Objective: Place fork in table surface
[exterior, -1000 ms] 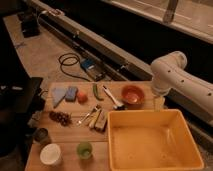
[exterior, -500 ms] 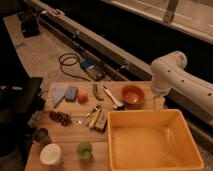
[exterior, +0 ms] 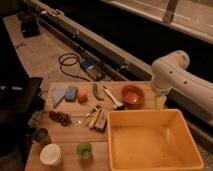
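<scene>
While scanning from the left edge across a light tan wooden plank tabletop (exterior: pixel 70 136), meeting first a small dark round cup (exterior: pixel 41 135) standing upright, with a round white container (exterior: pixel 51 154) just in front of it at the near corner. Passing, further back, a pale grey-blue triangular piece (exterior: pixel 57 95) lying flat, and between back and front a bunch of dark purple grapes (exterior: pixel 60 118). Moving on to a blue rectangular sponge (exterior: pixel 71 93) beside a small round orange fruit (exterior: pixel 82 97), then a small green cup (exterior: pixel 84 149) standing near the front edge.

Coming now to the slim shiny silver metal fork (exterior: pixel 88 117), lying flat on the tabletop near its middle, just right of the grapes, slanting up to the right. Resting against or just beside two tan oblong packets (exterior: pixel 98 120); impossible to tell whether touching.

Continuing past a long green pepper (exterior: pixel 96 91), a white-handled spoon-like utensil (exterior: pixel 112 96) and a round orange-red bowl (exterior: pixel 132 95) along the back. Filling the near right corner with a big yellow rectangular plastic tub (exterior: pixel 152 142).

Ending at a thick white robot arm (exterior: pixel 175 75) bending behind the table's right back corner. Showing the gripper itself at the arm's end, hanging open and empty just right of the orange-red bowl.
</scene>
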Available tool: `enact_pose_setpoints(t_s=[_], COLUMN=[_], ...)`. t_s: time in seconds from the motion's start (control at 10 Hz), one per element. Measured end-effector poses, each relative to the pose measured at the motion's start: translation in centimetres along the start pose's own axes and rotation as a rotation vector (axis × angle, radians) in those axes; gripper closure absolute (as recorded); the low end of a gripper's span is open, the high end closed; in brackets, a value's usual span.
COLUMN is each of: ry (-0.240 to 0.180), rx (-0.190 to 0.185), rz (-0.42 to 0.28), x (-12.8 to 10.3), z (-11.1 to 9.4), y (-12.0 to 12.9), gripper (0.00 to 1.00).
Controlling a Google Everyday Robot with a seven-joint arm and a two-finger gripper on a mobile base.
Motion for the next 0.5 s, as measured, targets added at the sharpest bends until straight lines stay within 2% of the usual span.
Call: enact_pose_setpoints(t_s=[0.1,0.3,0.4,0.5], ry=[-0.001,-0.011,-0.028,-0.041], rx=[0.014,0.03,0.036,0.037], rz=[-0.097,-0.214,-0.302,-0.366], x=[-2.5,-6.8,-9.9,-11.9], z=[-0.8,-1.6,-1.9,-2.1], y=[-0.6,-1.6,-2.1,-1.9], gripper=[0.2,0.2,0.2,0.2])
